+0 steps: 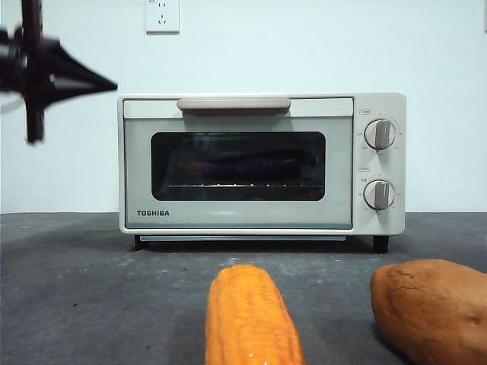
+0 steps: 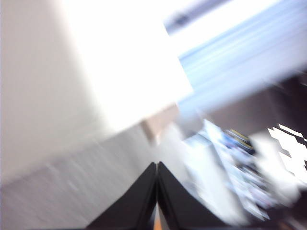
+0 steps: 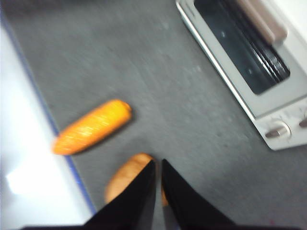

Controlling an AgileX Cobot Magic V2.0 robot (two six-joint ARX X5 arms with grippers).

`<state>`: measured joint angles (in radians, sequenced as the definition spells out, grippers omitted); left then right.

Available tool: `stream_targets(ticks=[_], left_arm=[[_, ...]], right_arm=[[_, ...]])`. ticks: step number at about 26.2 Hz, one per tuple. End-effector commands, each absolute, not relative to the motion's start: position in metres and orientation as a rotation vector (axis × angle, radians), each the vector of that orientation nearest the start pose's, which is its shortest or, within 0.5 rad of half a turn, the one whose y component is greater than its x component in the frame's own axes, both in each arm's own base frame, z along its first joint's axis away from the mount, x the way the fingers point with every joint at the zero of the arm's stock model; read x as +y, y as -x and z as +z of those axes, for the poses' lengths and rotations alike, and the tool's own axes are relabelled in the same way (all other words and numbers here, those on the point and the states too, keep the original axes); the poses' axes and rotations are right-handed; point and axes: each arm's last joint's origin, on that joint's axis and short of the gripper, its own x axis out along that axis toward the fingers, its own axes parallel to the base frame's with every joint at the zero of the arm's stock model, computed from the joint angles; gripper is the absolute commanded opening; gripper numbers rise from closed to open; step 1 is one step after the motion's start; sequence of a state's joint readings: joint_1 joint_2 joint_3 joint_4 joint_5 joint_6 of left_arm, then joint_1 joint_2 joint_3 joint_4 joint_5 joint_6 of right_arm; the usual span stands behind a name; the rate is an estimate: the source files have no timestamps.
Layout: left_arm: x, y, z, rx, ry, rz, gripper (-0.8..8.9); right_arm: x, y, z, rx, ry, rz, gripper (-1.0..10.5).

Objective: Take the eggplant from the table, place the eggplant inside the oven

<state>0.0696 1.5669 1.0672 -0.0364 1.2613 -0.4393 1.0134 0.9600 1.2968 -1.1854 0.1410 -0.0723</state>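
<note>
The cream-white oven (image 1: 342,152) stands at the back of the dark grey table (image 1: 91,289) with its door closed. Behind the dark glass a long, dim purplish shape lies on the wire rack, apparently the eggplant (image 1: 243,163). My left gripper (image 2: 157,164) is shut with nothing in it; its wrist view is blurred. It shows in the front view as a black tip (image 1: 106,84), high and left of the oven. My right gripper (image 3: 158,162) is shut and empty, high over the table above the sweet potato (image 3: 125,176). The oven (image 3: 268,112) lies off to its side.
An orange corn cob (image 1: 251,319) lies at the front middle of the table, seen too as the corn cob (image 3: 91,127) from the right wrist. A brown sweet potato (image 1: 434,308) sits at the front right. A wall socket (image 1: 162,15) is above the oven.
</note>
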Motion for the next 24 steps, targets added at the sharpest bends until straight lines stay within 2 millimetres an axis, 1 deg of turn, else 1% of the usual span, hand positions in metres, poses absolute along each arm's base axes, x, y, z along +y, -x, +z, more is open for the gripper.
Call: stream_targets(ticks=[1,4,6,9,10,12,14,17,21,24], left_arm=[[-0.007,-0.312,0.301,0.598,0.620,-0.894,0.06],[-0.017,-0.282,0.328,0.513,0.431,-0.750,0.06],[-0.022,-0.260,0.340,0.486,0.280,-0.628,0.06],[-0.030,-0.230,0.351,0.478,0.091,-0.457,0.06],[-0.033,-0.220,0.353,0.473,0.054,-0.423,0.06],[-0.037,-0.206,0.354,0.449,0.030,-0.408,0.06],[-0.040,-0.193,0.351,0.424,0.022,-0.414,0.06],[-0.043,-0.177,0.336,0.409,0.019,-0.394,0.06],[-0.046,-0.160,0.305,0.403,0.038,-0.364,0.06],[-0.046,-0.149,0.281,0.396,0.053,-0.322,0.06]], right_arm=[[0.128,-0.090,0.359,0.723,0.606,0.724,0.0],[0.127,-0.103,0.334,0.719,0.656,0.532,0.0],[0.127,-0.114,0.320,0.702,0.638,0.432,0.0],[0.121,-0.130,0.303,0.680,0.540,0.345,0.0],[0.117,-0.134,0.298,0.664,0.505,0.317,0.0],[0.108,-0.142,0.291,0.633,0.432,0.283,0.0],[0.100,-0.147,0.284,0.607,0.340,0.270,0.0],[0.088,-0.151,0.273,0.568,0.214,0.269,0.0],[0.072,-0.147,0.259,0.474,0.106,0.218,0.0],[0.066,-0.141,0.249,0.388,0.067,0.211,0.0]])
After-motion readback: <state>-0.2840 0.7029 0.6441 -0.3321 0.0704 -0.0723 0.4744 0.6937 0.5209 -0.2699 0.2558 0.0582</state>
